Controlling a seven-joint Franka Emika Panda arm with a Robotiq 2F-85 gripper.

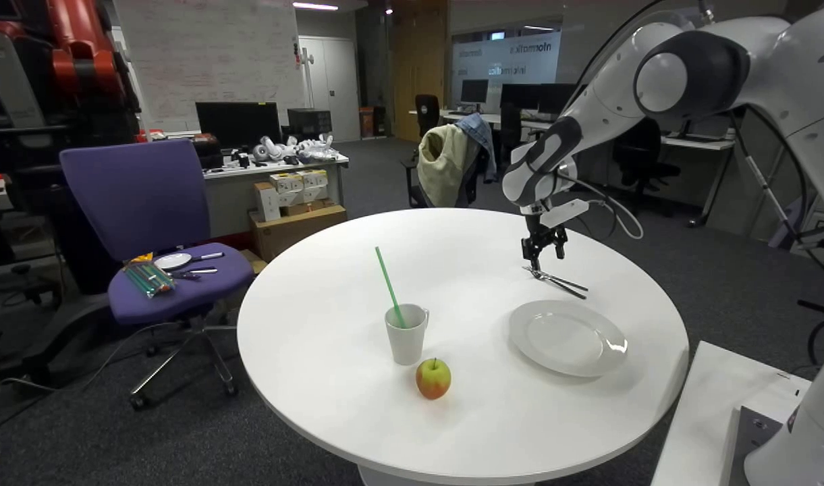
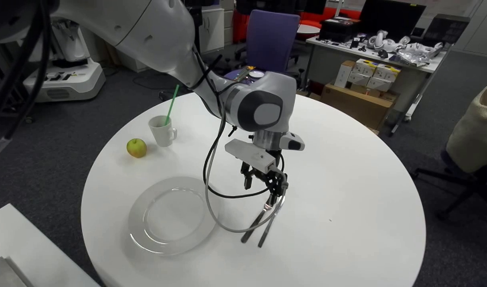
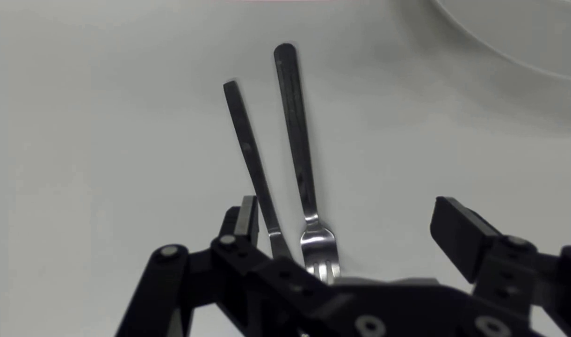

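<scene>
Here's the hand (image 3: 348, 217), jaws wide apart, low over the bench (image 2: 347, 191); in the wrist view the fork (image 3: 300, 150) shows between them, knife (image 3: 251, 157) alongside; a white plate (image 2: 171, 215) sits on the fork's side; further out, a mug (image 2: 160, 135), green straw (image 2: 172, 104) leaning in it; then an apple (image 2: 136, 148)

A glossy white, rounded robot arm (image 2: 169, 30) is marked with grey dimples (image 2: 148, 38) and fitted with dark grey joint covers (image 2: 245, 111) around pale discs (image 2: 267, 114). A black cable (image 2: 236, 196) and a light grey cable (image 2: 235, 230) are slung beside a silvery cylindrical collar (image 2: 263, 140) and a white rectangular box (image 2: 249, 154). The angular black two-fingered gripper (image 3: 347, 208) is studded with round silver screws (image 3: 169, 251).
</scene>
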